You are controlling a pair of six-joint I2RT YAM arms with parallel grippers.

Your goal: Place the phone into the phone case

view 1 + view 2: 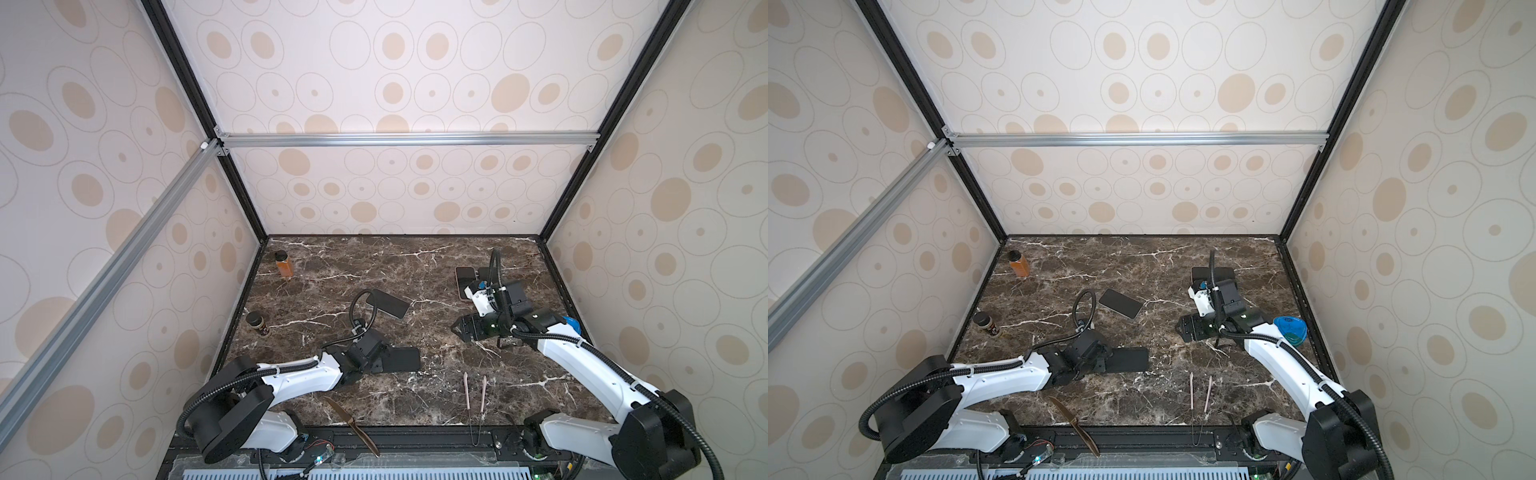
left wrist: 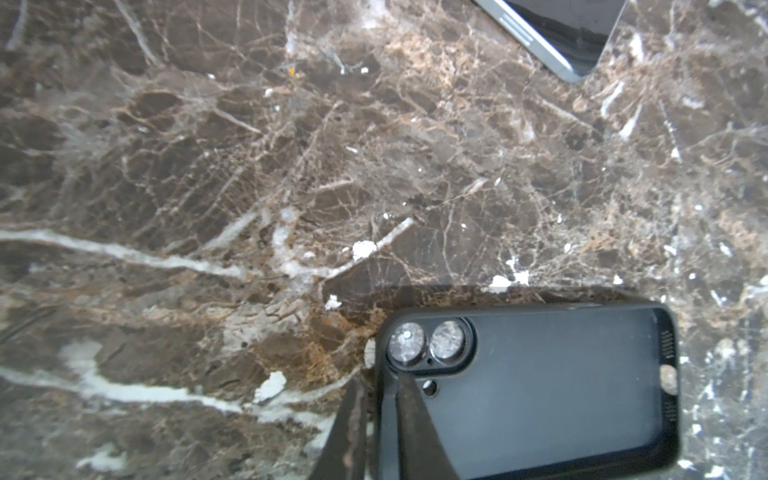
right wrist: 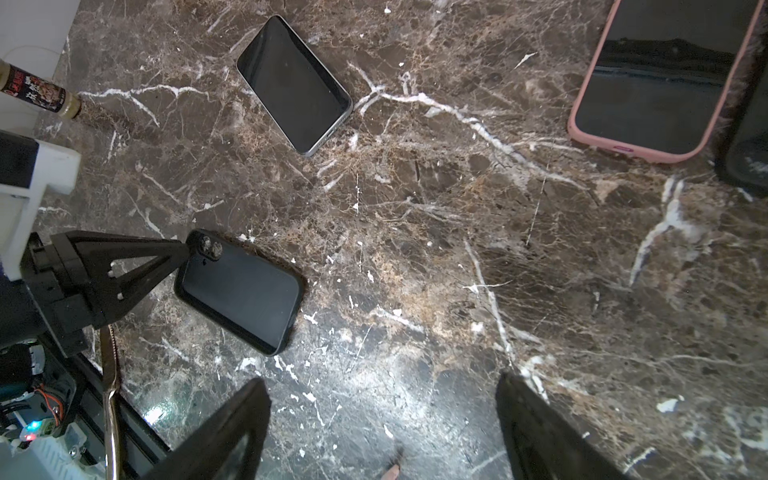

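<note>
Open desk fills the frame's centre between the phone and the pink-cased phone; the gripper's own fingers clutter the lower middle.

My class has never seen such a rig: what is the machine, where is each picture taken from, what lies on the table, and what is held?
Two white robot arms with two-fingered grippers work over a marble table. Two pictures look down from overhead; two come from cameras on the wrists. On the table lie a bare phone, an empty black phone case, a pink-cased phone, an orange bottle, a seasoning bottle, a knife and tongs. The left gripper straddles the case's edge; whether it pinches is unclear. The right gripper is open, holding nothing.
</note>
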